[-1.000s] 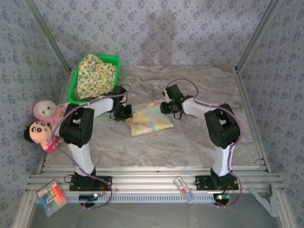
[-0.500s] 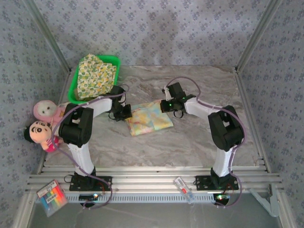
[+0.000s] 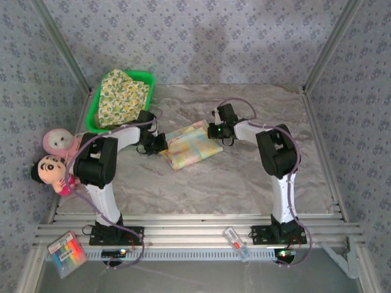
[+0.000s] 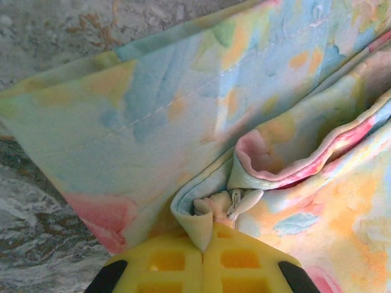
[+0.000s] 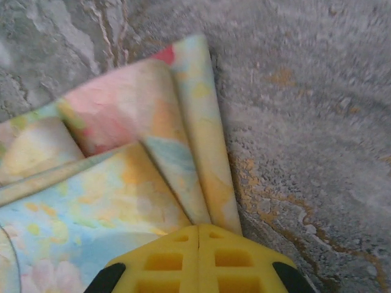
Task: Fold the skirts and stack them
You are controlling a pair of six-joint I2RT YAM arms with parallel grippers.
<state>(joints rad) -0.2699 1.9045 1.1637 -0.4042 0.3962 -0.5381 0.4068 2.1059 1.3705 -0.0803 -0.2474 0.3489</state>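
- Shifted toward 12 o'clock (a little), the right gripper (image 3: 214, 130) (image 5: 198, 231) clenches the 2 o'clock corner of the soft pastel pink-yellow-blue skirt (image 3: 189, 145) (image 4: 183, 110) (image 5: 122, 177).
- The left gripper (image 3: 160, 144) (image 4: 203, 235) pinches its 9 o'clock edge, on the grey marbled table (image 3: 244, 177).

The soft pastel-print cloth skirt (image 3: 190, 145) is blotched pink, yellow, pale blue and orange. At ten o'clock, a yellow-green floral-print cloth skirt (image 3: 124, 97) lies in a bright green plastic basket (image 3: 145, 74). The marbled stone-look surface (image 3: 201, 183) is grey, veined brown. The left hand (image 4: 203, 244) and right hand (image 5: 198, 241) have yellow, grid-patterned fingers.
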